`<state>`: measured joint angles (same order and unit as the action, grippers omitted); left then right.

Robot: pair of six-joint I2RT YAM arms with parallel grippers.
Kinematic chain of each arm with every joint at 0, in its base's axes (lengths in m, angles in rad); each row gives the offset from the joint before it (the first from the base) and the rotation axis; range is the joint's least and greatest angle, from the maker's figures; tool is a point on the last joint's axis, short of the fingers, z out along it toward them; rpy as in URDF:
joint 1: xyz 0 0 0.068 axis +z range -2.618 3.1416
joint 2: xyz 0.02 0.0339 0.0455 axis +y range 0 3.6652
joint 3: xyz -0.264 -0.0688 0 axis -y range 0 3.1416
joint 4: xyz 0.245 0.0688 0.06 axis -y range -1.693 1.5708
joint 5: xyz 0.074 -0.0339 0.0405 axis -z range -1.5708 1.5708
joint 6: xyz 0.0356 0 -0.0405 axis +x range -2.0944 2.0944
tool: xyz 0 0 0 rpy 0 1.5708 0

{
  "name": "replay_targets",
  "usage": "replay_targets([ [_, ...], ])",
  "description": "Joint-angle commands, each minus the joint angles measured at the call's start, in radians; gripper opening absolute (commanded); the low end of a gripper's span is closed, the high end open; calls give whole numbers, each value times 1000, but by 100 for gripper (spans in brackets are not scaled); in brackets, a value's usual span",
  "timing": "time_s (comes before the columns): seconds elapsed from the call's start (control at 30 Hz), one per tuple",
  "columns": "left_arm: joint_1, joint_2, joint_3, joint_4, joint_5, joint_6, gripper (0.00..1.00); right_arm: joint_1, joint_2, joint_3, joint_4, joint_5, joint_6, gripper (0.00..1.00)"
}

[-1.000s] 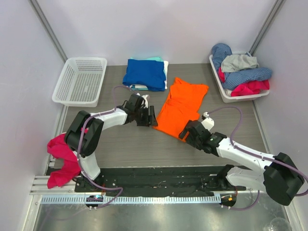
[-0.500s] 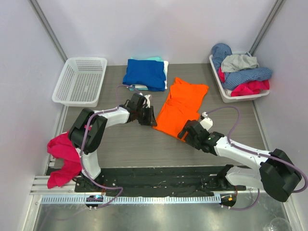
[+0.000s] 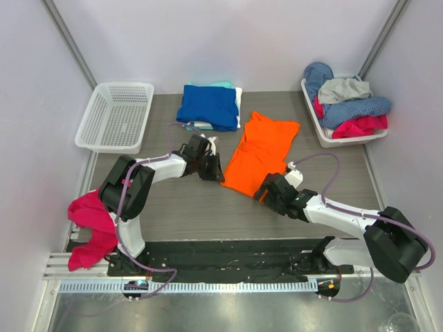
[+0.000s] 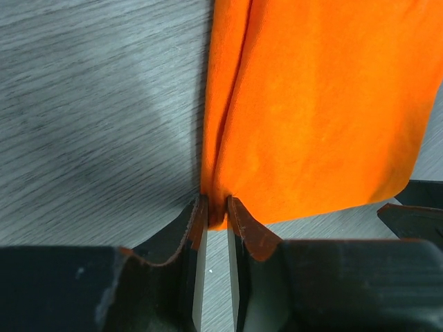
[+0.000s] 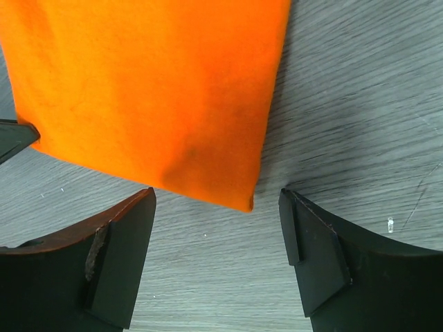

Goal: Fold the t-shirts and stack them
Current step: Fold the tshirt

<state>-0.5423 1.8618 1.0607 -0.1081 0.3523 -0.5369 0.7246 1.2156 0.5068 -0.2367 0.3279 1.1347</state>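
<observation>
Far edge of the desk [image 3: 208,207]: stack [image 3: 236,94] with royal blue t-shirt [image 3: 208,105] on top — done. The orange t-shirt [image 3: 263,153] lies mid-desk, folded lengthwise: my left claw [image 3: 216,173] pinches its near-left corner, right claw [image 3: 265,194] gapes astride the near-right one. Cross-fold and stacking remain, I judge.

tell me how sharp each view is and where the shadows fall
top view: even soft light, sharp throughout, shadows faint; left wrist: table grain smeared, a broad soft shadow left of the shirt, fingers fairly crisp; right wrist: table grain streaked at upper right, shirt hem sharp, fingers dark
</observation>
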Motion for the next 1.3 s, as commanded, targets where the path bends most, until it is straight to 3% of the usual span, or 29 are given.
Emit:
replay_targets([
  [0.0, -4, 14, 13, -2, 20, 20, 22, 6, 10, -17, 30, 28, 16, 80],
  [0.13, -4, 20, 19, -4, 25, 18, 19, 6, 24, -19, 39, 25, 16, 77],
  [0.2, -5, 25, 24, -5, 27, 17, 15, 4, 30, -24, 45, 23, 17, 69],
  [0.23, -4, 25, 25, -5, 28, 17, 8, 4, 33, -25, 48, 23, 17, 63],
  [0.27, -4, 25, 25, -8, 28, 17, 4, 6, 33, -28, 54, 22, 17, 40],
  [0.3, -4, 25, 25, -10, 28, 18, 0, 6, 32, -30, 56, 19, 17, 28],
  [0.37, -4, 17, 25, -22, 28, 21, 0, 4, 24, -33, 59, 8, 14, 6],
  [0.4, -5, 13, 21, -25, 30, 23, 0, 6, 18, -33, 54, 7, 13, 1],
  [0.73, -41, -289, -183, -108, -15, -31, 0, 9, -146, 15, -224, -61, -9, 1],
  [0.97, -149, -637, -358, -192, -116, -158, 0, 36, -237, 78, -415, -127, -24, 1],
  [1.27, -287, -934, -521, -306, -243, -346, 0, 139, -266, 144, -552, -167, -13, 1],
])
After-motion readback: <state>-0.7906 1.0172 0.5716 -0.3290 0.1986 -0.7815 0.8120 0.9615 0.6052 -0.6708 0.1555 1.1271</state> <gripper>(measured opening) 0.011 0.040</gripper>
